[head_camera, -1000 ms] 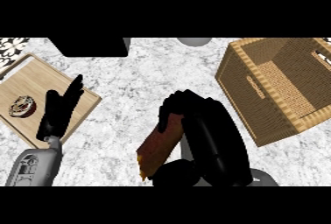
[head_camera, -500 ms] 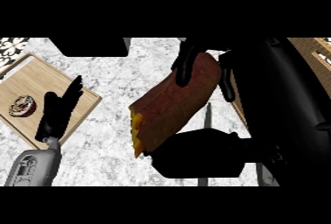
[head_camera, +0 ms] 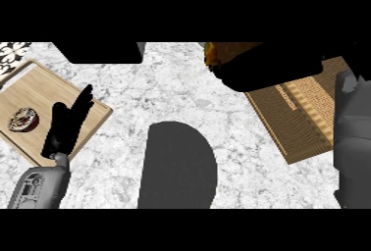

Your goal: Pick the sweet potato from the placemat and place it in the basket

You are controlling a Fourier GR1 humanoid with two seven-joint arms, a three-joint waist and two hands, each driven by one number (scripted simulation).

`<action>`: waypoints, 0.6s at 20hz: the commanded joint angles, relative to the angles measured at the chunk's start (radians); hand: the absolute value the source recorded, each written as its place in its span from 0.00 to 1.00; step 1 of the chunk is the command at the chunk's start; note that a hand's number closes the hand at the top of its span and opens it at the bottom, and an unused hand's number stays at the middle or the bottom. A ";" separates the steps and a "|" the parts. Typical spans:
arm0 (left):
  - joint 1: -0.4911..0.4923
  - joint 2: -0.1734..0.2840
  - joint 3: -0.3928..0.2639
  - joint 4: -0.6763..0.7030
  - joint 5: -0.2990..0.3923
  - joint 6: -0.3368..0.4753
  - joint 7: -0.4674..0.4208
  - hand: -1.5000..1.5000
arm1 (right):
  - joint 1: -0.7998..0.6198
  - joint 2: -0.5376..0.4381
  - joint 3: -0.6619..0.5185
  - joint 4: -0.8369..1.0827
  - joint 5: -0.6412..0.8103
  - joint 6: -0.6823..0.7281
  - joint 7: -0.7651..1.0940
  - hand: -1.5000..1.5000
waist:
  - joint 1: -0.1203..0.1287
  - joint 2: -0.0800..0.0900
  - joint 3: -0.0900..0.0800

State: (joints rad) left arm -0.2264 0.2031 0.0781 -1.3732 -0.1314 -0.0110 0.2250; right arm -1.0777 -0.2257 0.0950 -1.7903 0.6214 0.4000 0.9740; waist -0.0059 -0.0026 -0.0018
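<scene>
My right hand (head_camera: pixel 282 68) is raised high at the top right, close to the view, over the near-left corner of the woven basket (head_camera: pixel 304 117). Its fingers are curled round the sweet potato (head_camera: pixel 223 52), of which only an orange-brown sliver shows at the hand's left edge. Most of the basket is hidden behind the hand and the grey right forearm (head_camera: pixel 355 147). At the left, my left hand (head_camera: pixel 66 125) rests open with straight fingers over the edge of a wooden board (head_camera: pixel 43 93).
A small round dish (head_camera: pixel 23 120) sits on the wooden board. A patterned mat corner (head_camera: pixel 11 50) shows at the far top left. A dark block (head_camera: pixel 101 51) stands at the counter's back edge. A dark grey placemat lies on the marble counter's middle.
My right hand has carried the sweet potato further up and to the right, over the basket's corner, and now hides nearly all of it. The left hand has stayed still.
</scene>
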 commanded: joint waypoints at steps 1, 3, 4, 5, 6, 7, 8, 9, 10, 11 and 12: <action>0.022 0.029 0.024 0.005 0.024 -0.034 -0.030 0.50 | -0.054 -0.139 -0.024 0.133 0.025 0.150 0.026 1.00 | 0.010 0.002 -0.001; 0.003 0.015 0.014 0.004 0.016 -0.023 -0.018 0.50 | 0.020 -0.199 -0.032 0.161 0.024 0.166 -0.048 1.00 | 0.001 0.005 0.001; -0.024 0.001 0.009 0.035 -0.004 0.004 -0.007 0.50 | -0.037 -0.201 -0.070 0.173 -0.015 0.205 -0.022 1.00 | -0.003 0.003 0.001; -0.029 -0.019 -0.007 0.006 -0.004 0.011 0.013 0.50 | 0.028 -0.231 -0.073 0.196 0.010 0.169 -0.090 1.00 | 0.001 0.004 0.002; 0.013 0.006 0.009 -0.024 0.021 -0.022 -0.007 0.50 | 0.055 -0.265 -0.077 0.227 0.034 0.150 -0.145 1.00 | 0.011 0.004 0.002; -0.002 0.002 -0.005 -0.042 0.010 -0.018 0.047 0.50 | 0.051 -0.300 -0.103 0.257 0.026 0.169 -0.171 1.00 | 0.011 0.004 0.002; 0.003 0.028 0.024 -0.018 0.028 -0.038 0.002 0.50 | 0.108 -0.324 -0.095 0.233 0.040 0.169 -0.199 1.00 | 0.005 0.004 0.002; 0.013 0.017 0.010 -0.025 0.015 -0.029 0.022 0.50 | 0.095 -0.353 -0.119 0.259 0.046 0.162 -0.239 1.00 | 0.008 0.004 0.002; 0.045 -0.020 -0.009 -0.017 -0.004 0.000 -0.032 0.50 | 0.042 -0.374 -0.158 0.306 0.027 0.180 -0.251 1.00 | 0.011 0.004 0.001; 0.059 -0.001 -0.002 -0.031 -0.004 -0.012 -0.029 0.50 | 0.124 -0.381 -0.167 0.265 0.025 0.156 -0.302 1.00 | 0.008 0.003 0.002; 0.023 -0.013 -0.015 -0.062 0.001 -0.013 0.041 0.50 | 0.100 -0.384 -0.175 0.354 0.041 0.116 -0.360 1.00 | 0.014 0.004 0.002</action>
State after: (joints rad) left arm -0.2041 0.2022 0.0773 -1.4010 -0.1265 -0.0249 0.2292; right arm -1.0035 -0.5478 -0.0313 -1.5308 0.6511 0.5420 0.7352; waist 0.0027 0.0008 0.0000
